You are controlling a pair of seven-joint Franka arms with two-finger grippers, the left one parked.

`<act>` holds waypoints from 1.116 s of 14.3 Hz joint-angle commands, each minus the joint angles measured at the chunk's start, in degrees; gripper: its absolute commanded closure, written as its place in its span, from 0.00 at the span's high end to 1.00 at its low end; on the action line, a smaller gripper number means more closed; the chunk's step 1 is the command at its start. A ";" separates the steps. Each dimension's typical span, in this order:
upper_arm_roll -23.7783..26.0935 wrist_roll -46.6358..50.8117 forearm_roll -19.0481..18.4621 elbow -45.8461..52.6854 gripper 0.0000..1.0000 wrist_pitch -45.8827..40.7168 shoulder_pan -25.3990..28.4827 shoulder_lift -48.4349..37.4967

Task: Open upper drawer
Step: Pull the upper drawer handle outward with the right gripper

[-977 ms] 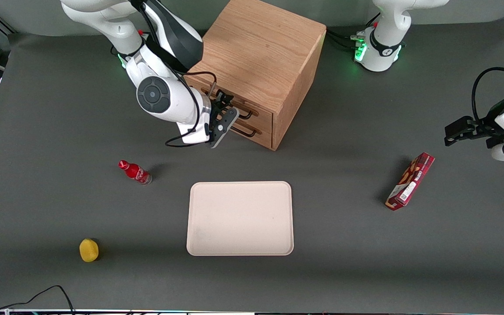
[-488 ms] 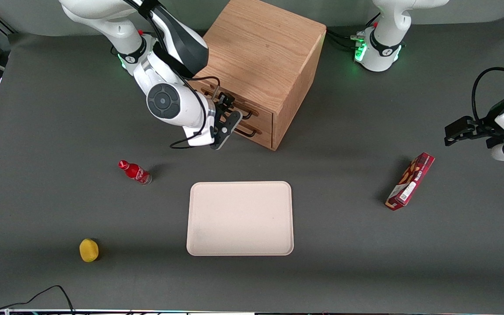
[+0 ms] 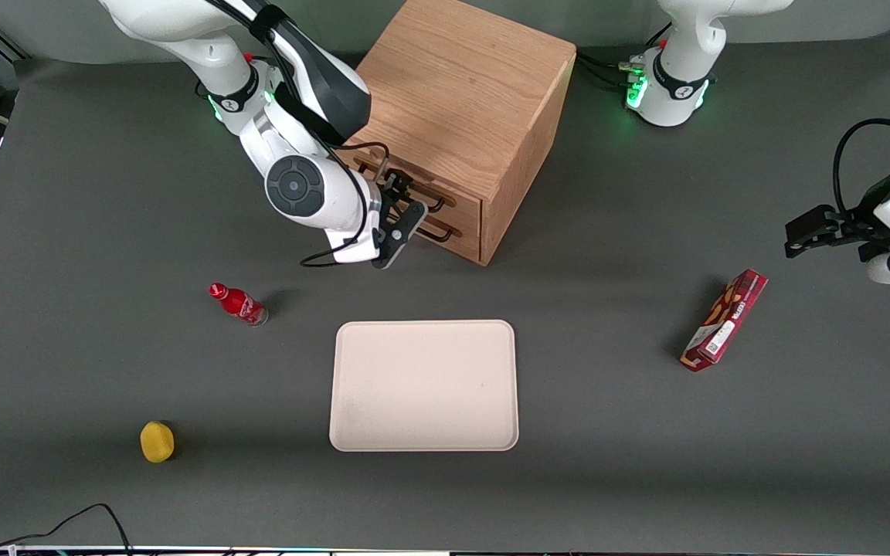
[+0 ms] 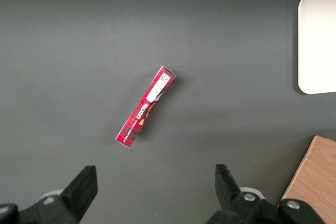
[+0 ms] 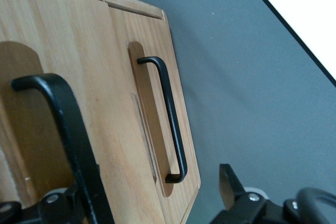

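Oak upper drawer [image 3: 414, 188], tool [image 3: 397, 202] seemingly astride handle

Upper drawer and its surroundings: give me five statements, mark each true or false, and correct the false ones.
1. The upper drawer is shut. True.
2. The gripper is at the cabinet's drawer fronts, close to the upper drawer's handle. True.
3. The red bottle stands on the tray. False: it lies on the table, beside the tray.
4. The yellow object is nearer to the front camera than the red bottle. True.
5. The red box lies in the tray. False: it lies on the table toward the parked arm's end.
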 commanded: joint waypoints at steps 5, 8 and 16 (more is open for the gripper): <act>-0.36 0.65 -3.21 6.17 1.00 -0.39 0.04 4.02; -0.36 0.56 -5.31 7.85 1.00 -0.39 -0.31 4.91; -2.47 -0.40 -9.18 9.08 1.00 -0.39 -0.75 6.40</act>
